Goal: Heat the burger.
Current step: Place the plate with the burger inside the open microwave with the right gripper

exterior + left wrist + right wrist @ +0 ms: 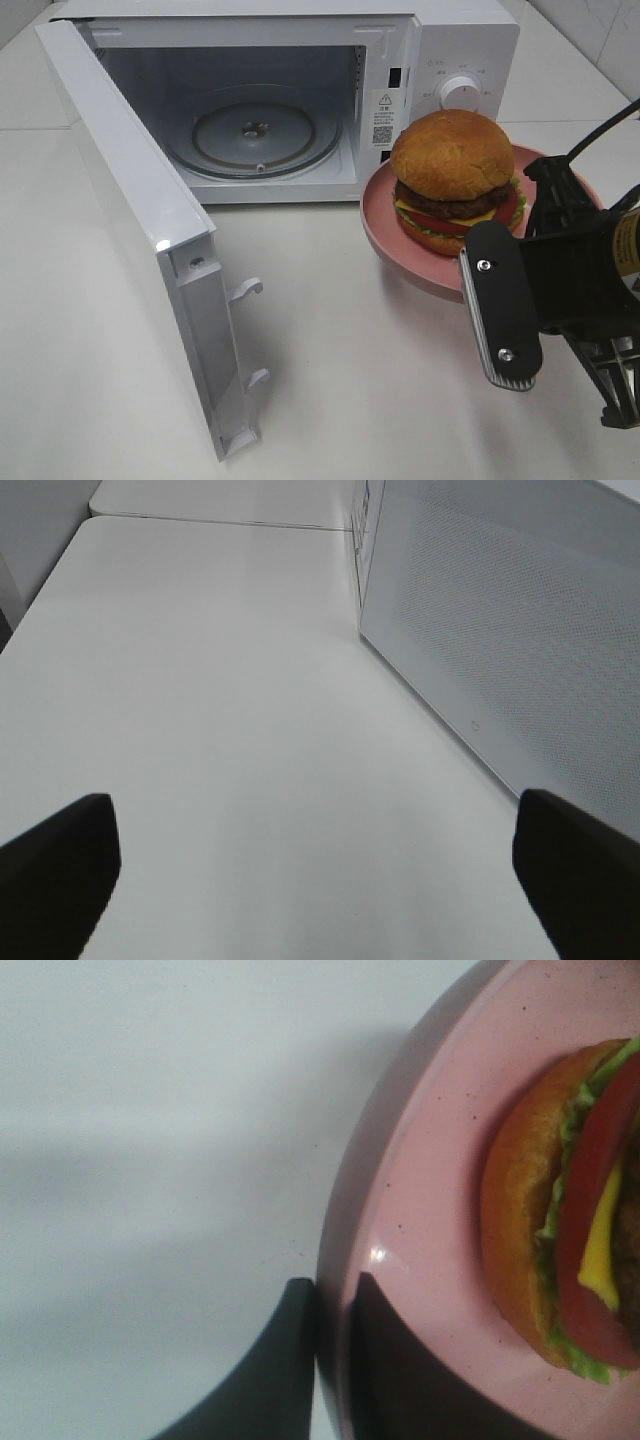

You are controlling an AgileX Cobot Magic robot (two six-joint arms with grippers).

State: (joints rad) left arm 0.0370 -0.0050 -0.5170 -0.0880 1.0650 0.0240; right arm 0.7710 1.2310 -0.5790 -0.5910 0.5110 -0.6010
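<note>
The right gripper (pixel 333 1288) is clamping the plate (pixel 430 1160) by its rim, sparing the burger (pixel 452 180); the microwave (pixel 460 50) is standing open at left; the left gripper (pixel 315 820) is hanging released.

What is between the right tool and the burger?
Only a bare strip of the pink plate. The right tool grips the plate's rim, and the burger sits further in. The right wrist view shows this.
</note>
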